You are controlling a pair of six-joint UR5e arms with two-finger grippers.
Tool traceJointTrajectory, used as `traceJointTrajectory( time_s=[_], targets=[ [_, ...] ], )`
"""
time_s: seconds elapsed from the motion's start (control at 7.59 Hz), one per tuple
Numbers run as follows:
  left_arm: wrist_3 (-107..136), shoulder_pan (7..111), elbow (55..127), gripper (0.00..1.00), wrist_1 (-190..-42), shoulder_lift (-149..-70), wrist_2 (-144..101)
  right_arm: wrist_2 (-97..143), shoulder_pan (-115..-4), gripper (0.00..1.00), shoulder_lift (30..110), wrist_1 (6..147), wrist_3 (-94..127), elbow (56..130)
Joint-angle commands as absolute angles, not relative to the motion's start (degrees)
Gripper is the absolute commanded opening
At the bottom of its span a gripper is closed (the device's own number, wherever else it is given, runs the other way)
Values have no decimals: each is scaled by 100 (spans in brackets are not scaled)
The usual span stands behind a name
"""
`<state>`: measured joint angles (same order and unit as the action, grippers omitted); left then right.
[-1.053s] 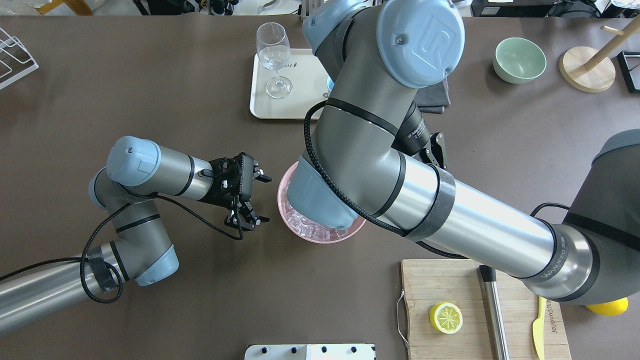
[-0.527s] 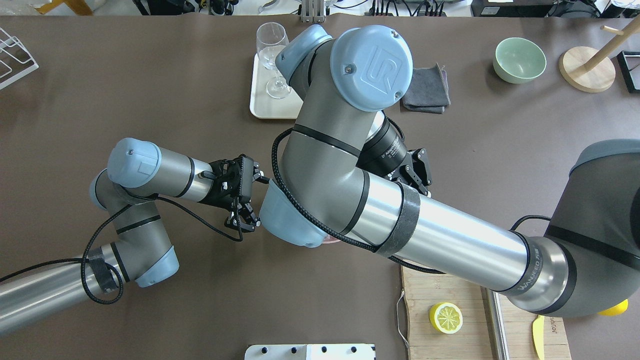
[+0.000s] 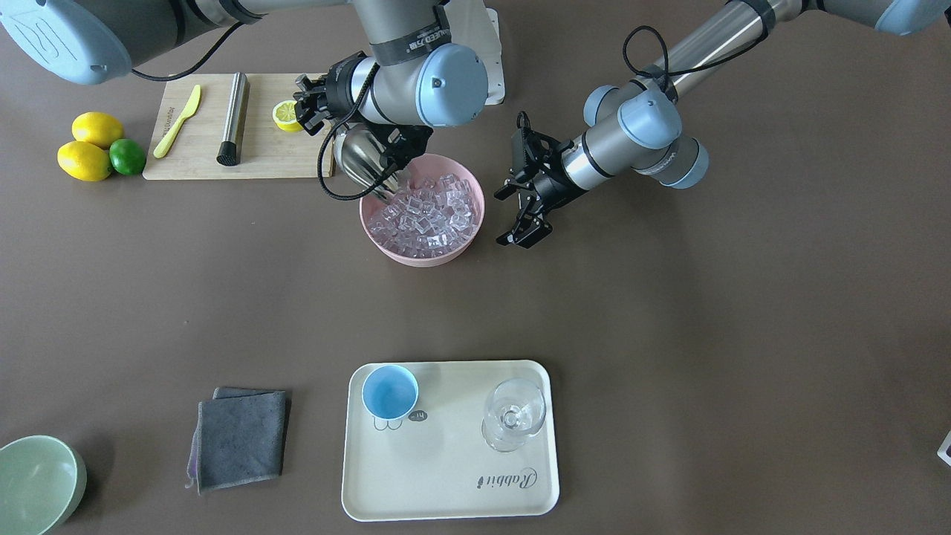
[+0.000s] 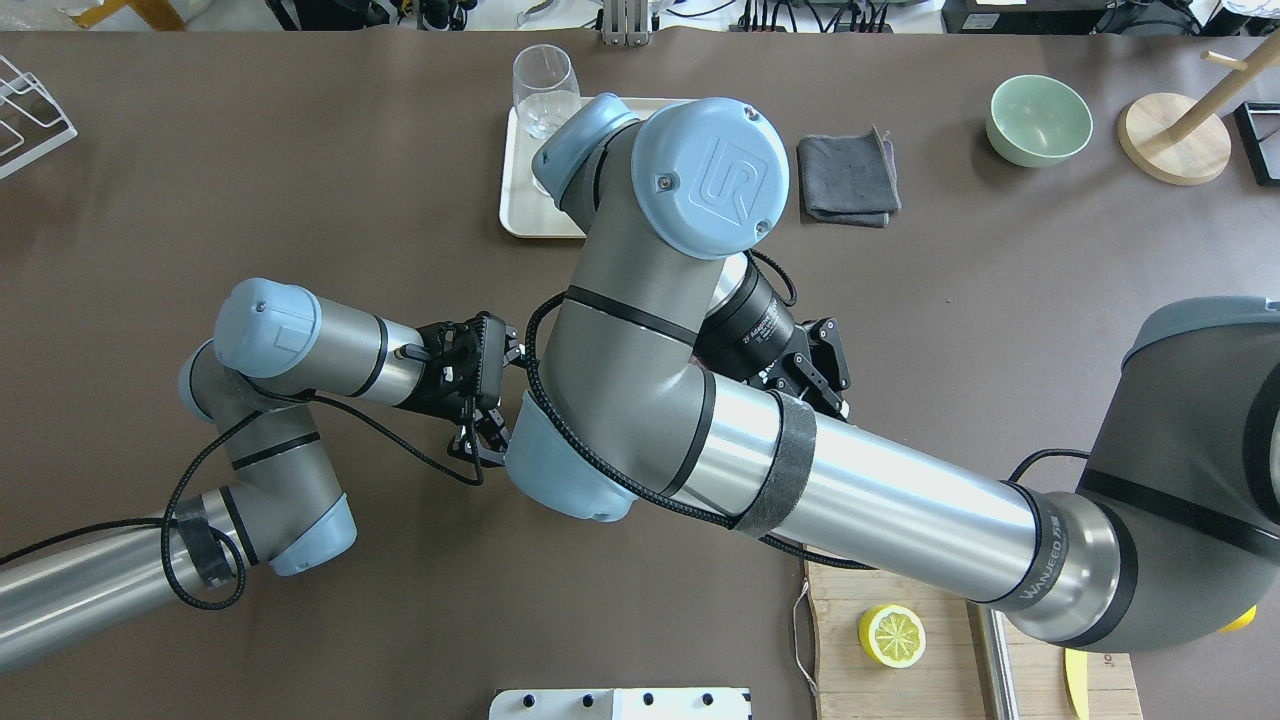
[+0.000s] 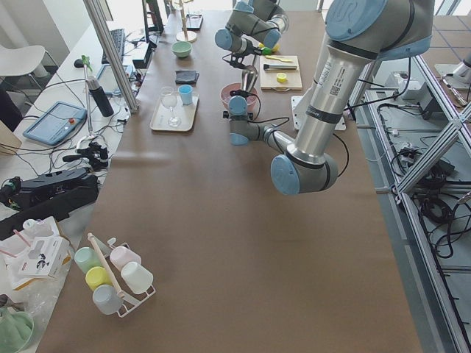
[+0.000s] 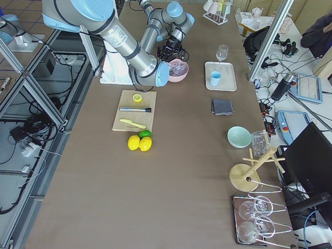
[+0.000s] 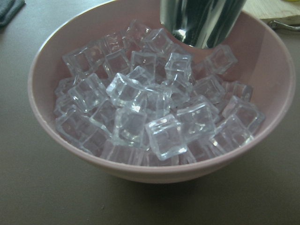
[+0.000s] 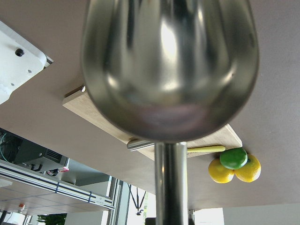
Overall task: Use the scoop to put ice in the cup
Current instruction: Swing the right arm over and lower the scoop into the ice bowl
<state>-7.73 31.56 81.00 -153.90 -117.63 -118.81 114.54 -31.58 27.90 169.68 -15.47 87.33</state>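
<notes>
The steel scoop (image 3: pixel 359 154) hangs tilted over the pink bowl (image 3: pixel 386 251), with its front edge just above the ice (image 3: pixel 427 212) at the bowl's side nearest the cutting board. My right gripper (image 3: pixel 310 104) is shut on its rod handle (image 8: pixel 170 187). The trough fills the right wrist view (image 8: pixel 171 65) and looks empty from beneath. The left wrist view shows the ice (image 7: pixel 150 122) heaped in the bowl (image 7: pixel 42 108), with the scoop (image 7: pixel 201 21) at its far rim. My left gripper (image 3: pixel 514 214) is open and empty beside the bowl. The light-blue cup (image 3: pixel 389 391) stands empty on the tray (image 3: pixel 446 490).
A stemmed glass (image 3: pixel 513 416) shares the tray with the cup. A grey cloth (image 3: pixel 239 437) and a pale green bowl (image 3: pixel 37 483) lie beyond it. A cutting board (image 3: pixel 200 160) holds a steel cylinder, a yellow knife and a lemon half, with lemons and a lime beside it.
My right arm has swung back from the tray side toward the bowl, and its elbow now covers the bowl in the overhead view. My left arm has barely moved.
</notes>
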Motion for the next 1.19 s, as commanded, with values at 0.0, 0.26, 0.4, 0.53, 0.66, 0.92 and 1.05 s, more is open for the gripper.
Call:
traceJointTrajectory(
  time_s=[0.0, 0.26, 0.4, 0.53, 0.66, 0.92, 1.05],
  targets=[
    [-773, 3155, 8086, 98, -15504, -11733, -11874, 11452, -3129, 0, 2804, 16622, -1389, 8517],
    [-765, 3155, 8024, 98, -15513, -11751, -11865, 11452, -3111, 0, 2839, 16296, -1231, 8411],
    [-773, 3155, 8024, 98, -15504, -11768, -11865, 11452, -3085, 0, 2874, 16173, -1196, 8411],
    [-765, 3155, 8024, 98, -15504, -11769, -11874, 11452, -3068, 0, 2926, 16033, -1178, 8411],
    [-765, 3155, 8016, 98, -15504, -11777, -11865, 11452, -3041, 0, 3022, 15849, -1178, 8472],
    [-765, 3155, 8016, 98, -15504, -11786, -11865, 11443, -3024, 0, 3347, 15269, -1178, 8700],
    [-765, 3155, 8016, 98, -15504, -11777, -11865, 11348, -3023, 0, 3357, 15258, -1178, 8771]
  ],
)
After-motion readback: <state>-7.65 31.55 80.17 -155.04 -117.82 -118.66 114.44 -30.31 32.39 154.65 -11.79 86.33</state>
